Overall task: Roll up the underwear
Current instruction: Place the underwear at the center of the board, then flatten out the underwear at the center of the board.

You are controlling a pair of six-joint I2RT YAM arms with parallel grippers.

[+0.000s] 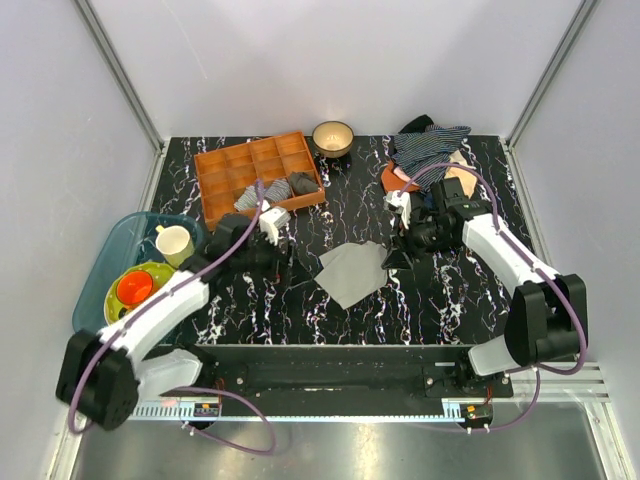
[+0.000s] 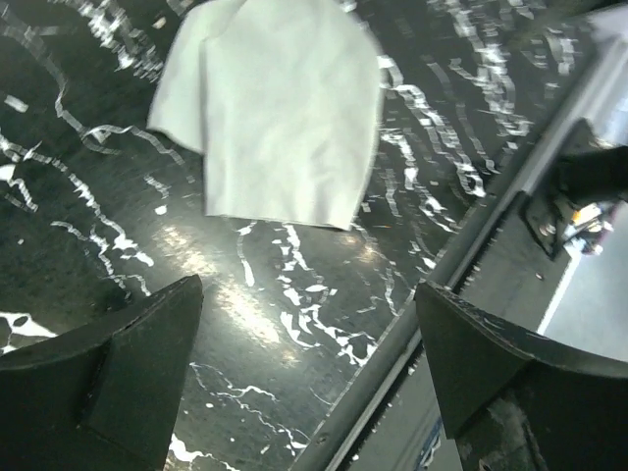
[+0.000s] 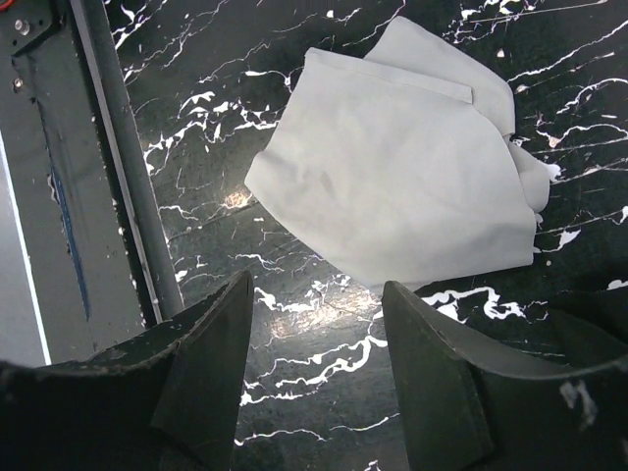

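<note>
Grey soft underwear [image 1: 352, 272] flat, creased; left pincer [image 2: 306, 289], right pincer [image 3: 316, 285] both gape empty.

2 white-and-black arms [image 1: 165, 310], purple cables [image 1: 583, 320], matte black fingers [image 2: 128, 363].

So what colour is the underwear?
The underwear is plain light grey, no pattern. Best seen from the right wrist view.

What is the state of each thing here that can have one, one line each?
Small plain grey cloth underwear: lying flat on the table, not yet rolled, untouched.
Left gripper: open, empty.
Right gripper: open, empty.
Orange compartment tray: three compartments hold rolled cloth.
Cream cup: upright in the blue tub.
</note>
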